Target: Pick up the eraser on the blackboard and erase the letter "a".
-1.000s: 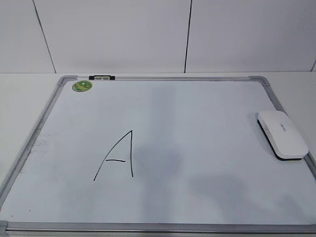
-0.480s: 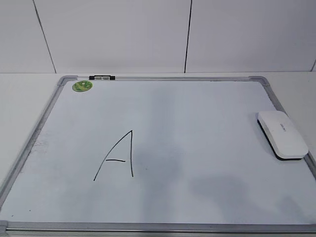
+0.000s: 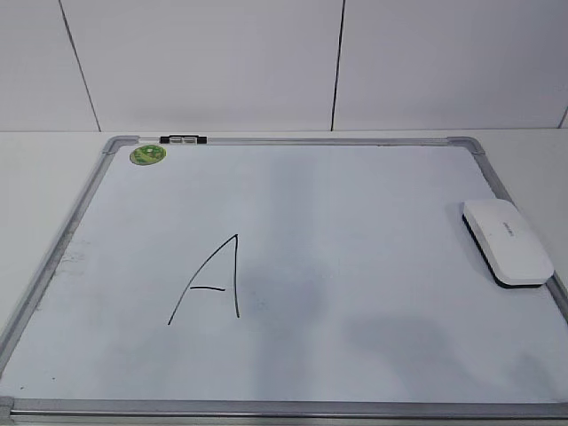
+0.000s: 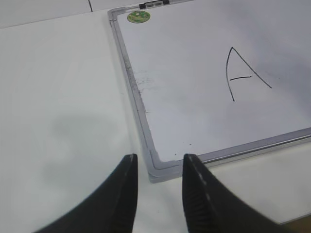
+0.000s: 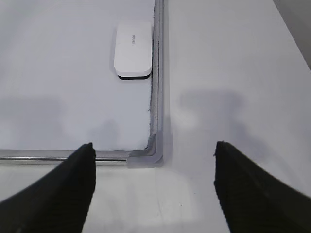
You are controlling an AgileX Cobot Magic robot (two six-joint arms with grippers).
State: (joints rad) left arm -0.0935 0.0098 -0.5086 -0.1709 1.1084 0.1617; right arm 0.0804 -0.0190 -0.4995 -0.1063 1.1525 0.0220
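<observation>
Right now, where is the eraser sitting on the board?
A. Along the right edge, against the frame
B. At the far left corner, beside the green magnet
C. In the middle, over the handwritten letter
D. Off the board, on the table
A: the eraser lies flat on the whiteboard by its right frame, well apart from the capital "A"; neither gripper touches it.

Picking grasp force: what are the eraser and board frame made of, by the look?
Eraser: white top looks like smooth hard plastic, with a slight sheen and rounded moulded edges; the dark strip under it looks like felt, unconfirmed. Board frame: grey, brushed-looking metal, probably aluminium; the rounded corner pieces look like grey plastic.
</observation>
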